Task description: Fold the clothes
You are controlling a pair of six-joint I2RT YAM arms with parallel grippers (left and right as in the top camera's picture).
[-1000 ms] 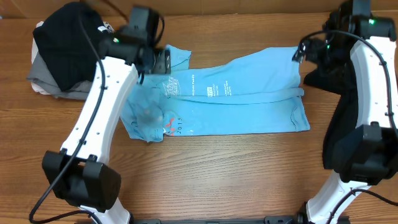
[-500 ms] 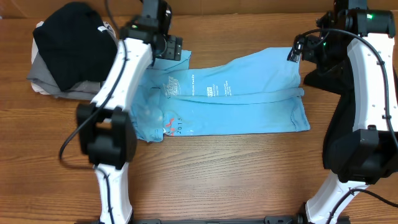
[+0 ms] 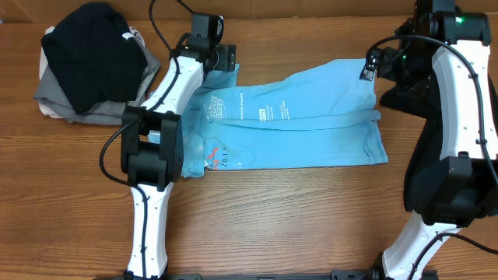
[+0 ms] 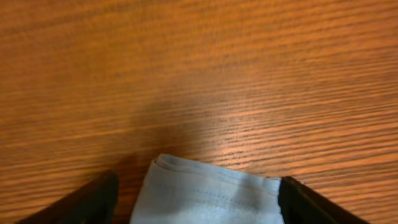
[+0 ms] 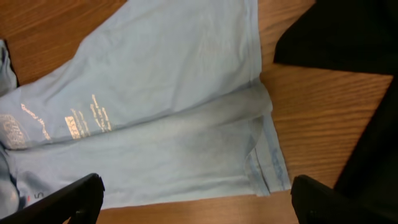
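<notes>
Left tool (image 4: 196,190): wide, folded edge of the light-blue T-shirt (image 3: 303,124) between its fingers.
Right tool (image 5: 196,196): wide, above T-shirt's right part.
Black garment (image 3: 89,47): far left on tabletop (image 3: 296,218).

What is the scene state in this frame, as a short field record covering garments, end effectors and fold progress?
Shirt: light-blue T-shirt laid lengthwise on the table, print up, wrinkled
Pile: black garment heaped on grey cloth, beside the left arm
Left end effector: open, straddling the shirt's edge
Right end effector: open, over the shirt's hem end
Also: black fabric beside that hem
Fold progress: no tidy fold yet
</notes>
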